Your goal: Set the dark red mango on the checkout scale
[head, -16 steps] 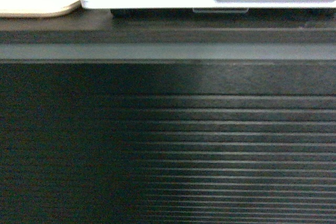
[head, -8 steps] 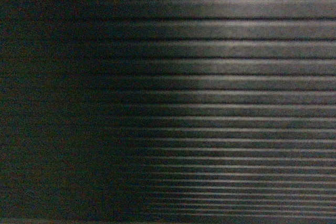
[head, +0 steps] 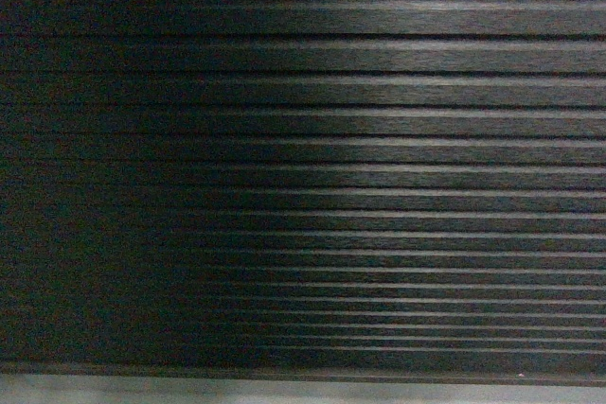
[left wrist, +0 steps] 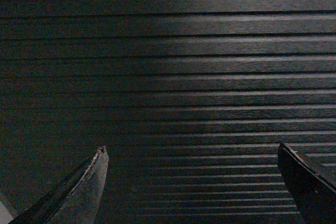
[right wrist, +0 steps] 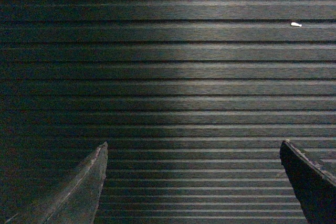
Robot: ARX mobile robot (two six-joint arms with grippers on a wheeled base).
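Observation:
The checkout's dark ribbed front [head: 379, 139] fills the head view, with its grey plinth [head: 284, 390] along the bottom edge. The same slatted front [left wrist: 173, 77] fills the left wrist view, and my left gripper [left wrist: 191, 150] stands open before it with nothing between its fingers. In the right wrist view my right gripper [right wrist: 193, 148] is also open and empty, facing the slats [right wrist: 168, 66]. The dark red mango and the scale are out of view. Neither gripper shows in the head view.
A small white speck [right wrist: 296, 24] sits on one slat at the upper right of the right wrist view. The slatted panel is close in front of both grippers.
The head view has dropped: one second ago it showed the counter top with the white scale and a beige tray; now only the ribbed front and the plinth show.

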